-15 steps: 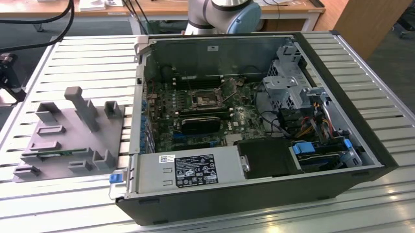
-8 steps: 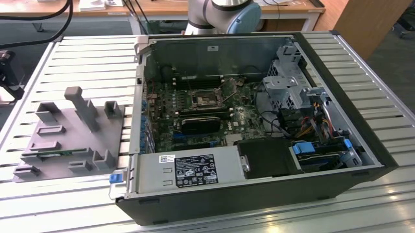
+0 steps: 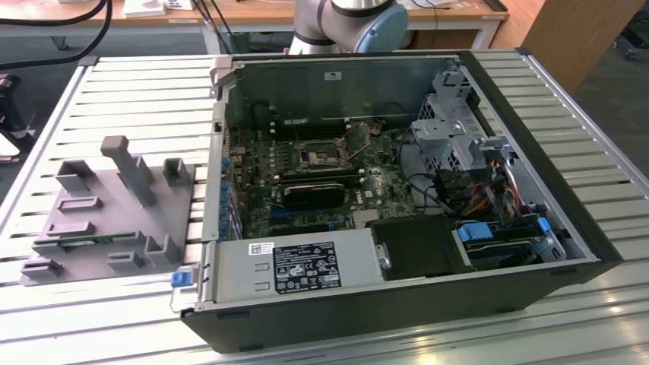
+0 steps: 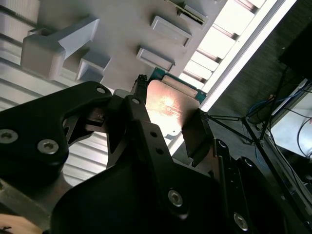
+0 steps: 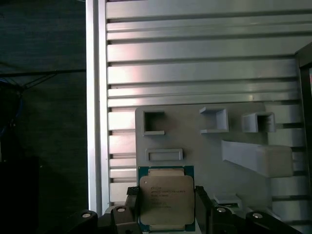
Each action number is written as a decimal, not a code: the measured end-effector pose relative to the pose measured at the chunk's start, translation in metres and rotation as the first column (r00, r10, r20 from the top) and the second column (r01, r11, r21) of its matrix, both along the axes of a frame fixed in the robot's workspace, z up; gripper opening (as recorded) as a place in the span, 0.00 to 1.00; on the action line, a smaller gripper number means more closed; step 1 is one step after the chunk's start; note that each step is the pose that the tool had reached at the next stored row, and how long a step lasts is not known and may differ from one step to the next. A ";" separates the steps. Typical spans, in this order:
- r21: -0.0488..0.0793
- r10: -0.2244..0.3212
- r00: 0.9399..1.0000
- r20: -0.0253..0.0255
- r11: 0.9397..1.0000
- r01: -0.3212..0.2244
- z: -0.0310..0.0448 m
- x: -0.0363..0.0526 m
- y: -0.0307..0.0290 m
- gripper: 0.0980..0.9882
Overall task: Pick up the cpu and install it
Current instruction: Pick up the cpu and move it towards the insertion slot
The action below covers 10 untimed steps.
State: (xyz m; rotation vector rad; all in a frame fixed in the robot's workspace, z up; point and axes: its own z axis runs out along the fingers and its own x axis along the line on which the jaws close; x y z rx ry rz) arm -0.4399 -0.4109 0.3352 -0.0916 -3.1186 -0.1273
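In the claw [image 5: 166, 210] sits the cpu [image 5: 165, 202], clamped by two opposite edges, seemingly clear above the grey fixture plate [image 5: 195, 141] on the slatted surface [image 5: 195, 48]; I judge the pick done, the install not begun; the socket [image 3: 316, 156] lies low inside the open case [image 3: 335, 72], hemmed by walls and cables, so seating calls for a level, square descent.

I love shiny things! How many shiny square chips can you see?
1. The cpu sits between the gripper's fingers, over the grey fixture plate, in both wrist views. Another could be hidden inside the computer case.
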 end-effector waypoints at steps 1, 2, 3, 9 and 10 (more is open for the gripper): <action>0.000 0.000 1.000 0.000 1.000 0.000 0.0005 0.0000 0.0000 0.50; 0.000 0.000 1.000 0.000 1.000 0.000 0.0011 0.0000 0.0000 0.50; 0.000 0.000 1.000 0.000 1.000 0.000 0.0016 0.0000 0.0000 0.50; 0.000 0.000 1.000 0.000 1.000 0.000 0.0048 0.0000 0.0000 0.50; 0.000 0.000 1.000 0.000 1.000 0.000 0.0054 0.0000 0.0000 0.50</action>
